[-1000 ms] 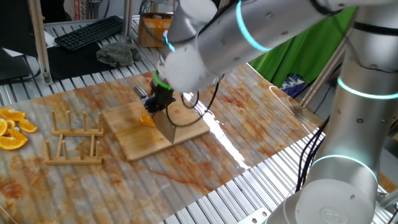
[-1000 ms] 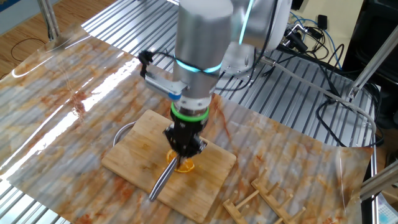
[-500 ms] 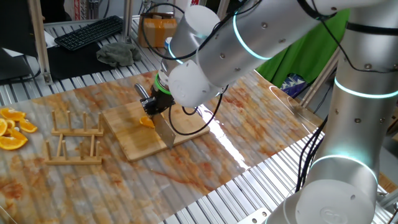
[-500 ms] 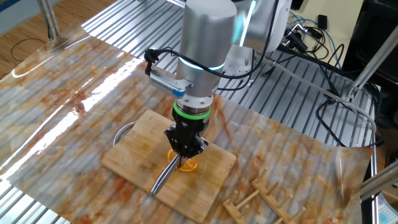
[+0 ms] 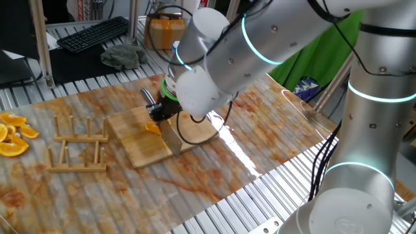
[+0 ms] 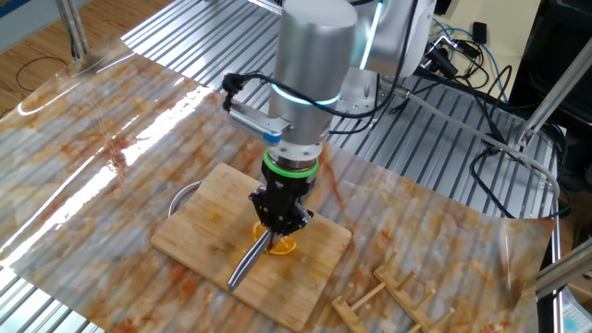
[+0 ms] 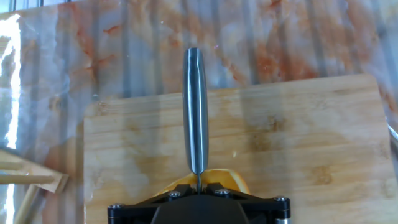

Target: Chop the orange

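pincer [image 6: 277, 220]: clenched on knife [image 7: 194, 112], blade edge-down | orange [image 7: 214, 179]: small wedge on cutting board [image 6: 199, 227], under blade, 6 o'clock in hand view | handling: likely light, soft, juicy, slippery, may slide or roll; steady it by the firmer rind edge | worktop [image 6: 111, 120]: marble-patterned

Tabletop [image 5: 78, 201] of ribbed metal slats, overlaid with a clear sheet [image 5: 214, 169] marbled orange-brown. One wooden rack stands on the sheet, near the left end in one fixed view. Heap of orange slices [image 5: 13, 134] just beyond it at the edge. Black keyboard [image 5: 94, 32] and a grey crumpled cloth [image 5: 125, 55] at the far side. Green cloth [image 5: 318, 62] hangs behind. Black cables [image 6: 481, 139] trail across the slats in the other fixed view.
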Robot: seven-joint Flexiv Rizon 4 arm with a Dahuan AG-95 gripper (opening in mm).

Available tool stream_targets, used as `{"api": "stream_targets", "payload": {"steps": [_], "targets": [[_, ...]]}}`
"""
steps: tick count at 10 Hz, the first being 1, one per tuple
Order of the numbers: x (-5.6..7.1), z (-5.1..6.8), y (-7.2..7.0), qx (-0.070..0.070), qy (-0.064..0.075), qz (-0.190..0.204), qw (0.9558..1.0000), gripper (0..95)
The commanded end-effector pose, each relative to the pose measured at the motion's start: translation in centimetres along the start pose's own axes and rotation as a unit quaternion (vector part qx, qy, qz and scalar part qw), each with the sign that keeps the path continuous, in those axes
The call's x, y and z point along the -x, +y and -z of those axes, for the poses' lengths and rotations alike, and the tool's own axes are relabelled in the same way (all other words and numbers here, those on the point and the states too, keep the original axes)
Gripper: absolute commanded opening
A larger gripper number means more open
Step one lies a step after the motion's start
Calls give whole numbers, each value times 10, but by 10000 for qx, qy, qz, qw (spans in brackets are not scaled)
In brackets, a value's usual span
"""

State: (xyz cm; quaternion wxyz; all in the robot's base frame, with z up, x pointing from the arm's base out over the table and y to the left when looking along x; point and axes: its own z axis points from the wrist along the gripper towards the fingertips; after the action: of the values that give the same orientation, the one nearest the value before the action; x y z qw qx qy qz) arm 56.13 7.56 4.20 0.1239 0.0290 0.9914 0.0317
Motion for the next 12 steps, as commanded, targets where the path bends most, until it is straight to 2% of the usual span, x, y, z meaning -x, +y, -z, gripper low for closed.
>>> {"api": "stream_targets", "payload": {"steps": [1,2,3,5,6,7,12], "targets": [[1,7,-1,-4,80,61,9999,0],[1,7,-1,-6,99,88,9999,0],[0,5,-1,1,44,110,9999,0],[-9,-6,-1,1,-72,108,9999,0],[-9,-4,0,-47,7,115,9999,0],[-5,4,0,-78,31,130,9999,0],[-5,7,1,-80,156,67,9998,0]]}}
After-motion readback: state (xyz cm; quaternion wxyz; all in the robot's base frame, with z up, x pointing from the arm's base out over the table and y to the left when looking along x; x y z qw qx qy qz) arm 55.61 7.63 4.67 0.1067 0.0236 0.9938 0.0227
